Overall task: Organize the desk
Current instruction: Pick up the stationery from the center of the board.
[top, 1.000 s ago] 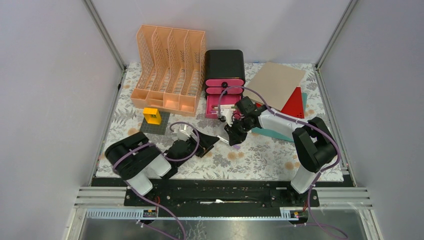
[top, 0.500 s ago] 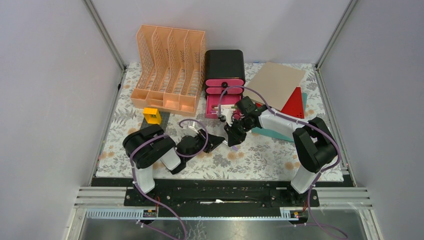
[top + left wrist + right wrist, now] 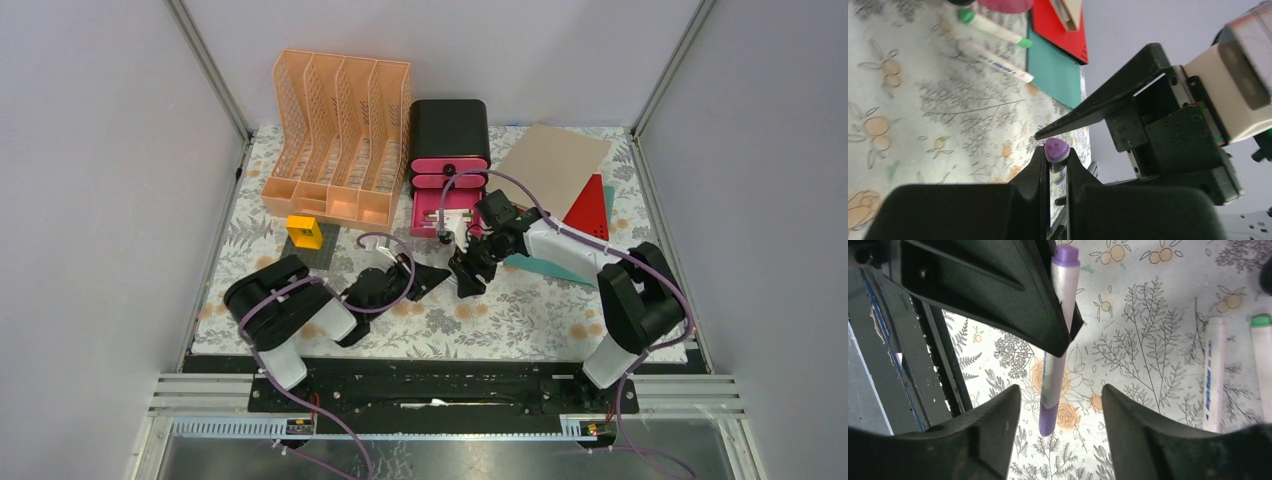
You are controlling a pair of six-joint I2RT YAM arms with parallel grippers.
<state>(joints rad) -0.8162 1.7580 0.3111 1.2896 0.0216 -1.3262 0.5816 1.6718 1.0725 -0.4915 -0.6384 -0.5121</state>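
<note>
Purple marker (image 3: pixel 1052 385), one of three, now in left claw (image 3: pixel 1055 152)

Left gripper (image 3: pixel 1064 329) pinching purple marker (image 3: pixel 1051 381); right gripper (image 3: pixel 1060 391) spread.

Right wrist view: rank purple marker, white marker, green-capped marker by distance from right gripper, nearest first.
1. purple marker: between the right gripper fingers.
2. white marker: lying off to image right.
3. green-capped marker: beyond it, at the image edge.
</note>
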